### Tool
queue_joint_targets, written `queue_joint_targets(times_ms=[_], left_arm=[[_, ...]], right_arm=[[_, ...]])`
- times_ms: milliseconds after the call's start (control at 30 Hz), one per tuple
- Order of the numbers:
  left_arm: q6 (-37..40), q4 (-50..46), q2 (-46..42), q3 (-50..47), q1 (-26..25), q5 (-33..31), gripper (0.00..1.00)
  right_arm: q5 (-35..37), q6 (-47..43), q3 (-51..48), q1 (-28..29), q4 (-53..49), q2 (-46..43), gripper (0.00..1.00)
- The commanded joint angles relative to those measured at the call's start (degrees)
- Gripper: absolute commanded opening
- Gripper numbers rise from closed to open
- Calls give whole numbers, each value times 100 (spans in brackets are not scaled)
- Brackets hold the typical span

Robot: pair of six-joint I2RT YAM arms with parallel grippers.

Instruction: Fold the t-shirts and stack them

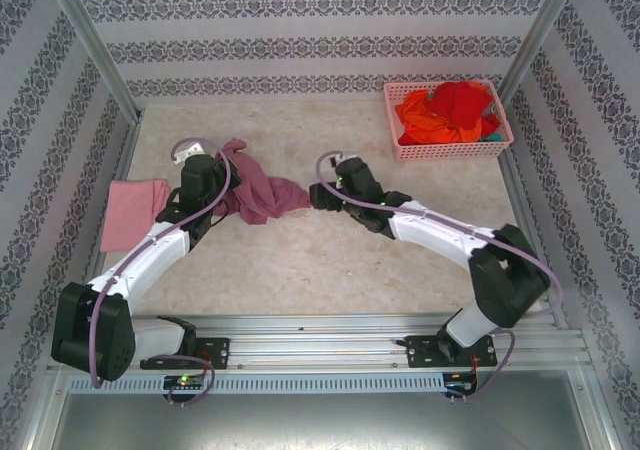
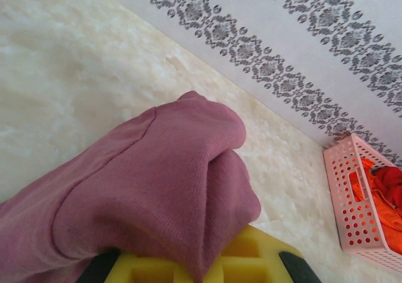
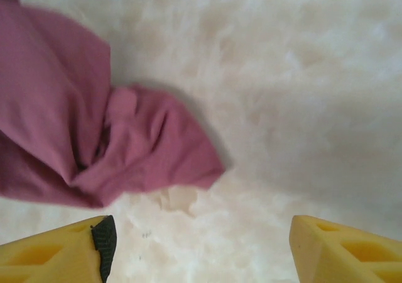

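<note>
**Figure.** Two tools at a crumpled garment, seen from overhead and from both wrists.

The left tool [image 1: 222, 182] is clamped on a bunched fold of the mauve t-shirt [image 1: 262, 192]. In the left wrist view the cloth rises from between its yellow fingers [image 2: 242, 258] and drapes over them, hiding the tips. The rest of this shirt lies in a heap on the desk [image 1: 330, 260], between the two tools.

The right tool [image 1: 316, 196] faces the heap from the opposite side. Its jaws stand apart with nothing between them. In the right wrist view a pointed corner of the mauve cloth lies just ahead of the left finger, and bare desk lies ahead of the right finger.

A light pink t-shirt [image 1: 130, 213] lies flat on the desk, just beside the left tool on its outer side.

A pink lattice basket [image 1: 448, 151] sits well apart from the right tool, beyond it and to its right. It holds a red t-shirt [image 1: 462, 98] on top of an orange t-shirt [image 1: 418, 122].
</note>
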Motion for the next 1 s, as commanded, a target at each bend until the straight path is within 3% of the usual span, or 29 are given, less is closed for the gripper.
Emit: queue_joint_targets(times_ms=[0, 333, 667, 767, 900, 933, 967], left_arm=[[-297, -63, -175, -93, 55, -122, 0], [-223, -236, -611, -370, 180, -184, 0], [-251, -176, -678, -505, 215, -119, 0], [-227, -175, -673, -497, 221, -117, 0], [-216, -154, -680, -500, 227, -102, 0], [-211, -151, -664, -496, 224, -87, 0], [-214, -149, -671, -494, 230, -77, 0]], right_arm=[[-213, 175, 41, 236, 156, 498, 67], [-297, 691, 868, 70, 244, 1831, 48], [-843, 958, 1604, -318, 82, 2745, 52], [-940, 922, 1675, -355, 186, 2817, 43], [-987, 747, 1722, -394, 280, 2746, 7], [-1027, 682, 1715, -425, 308, 2681, 0], [-1019, 639, 1705, -450, 310, 2593, 0]])
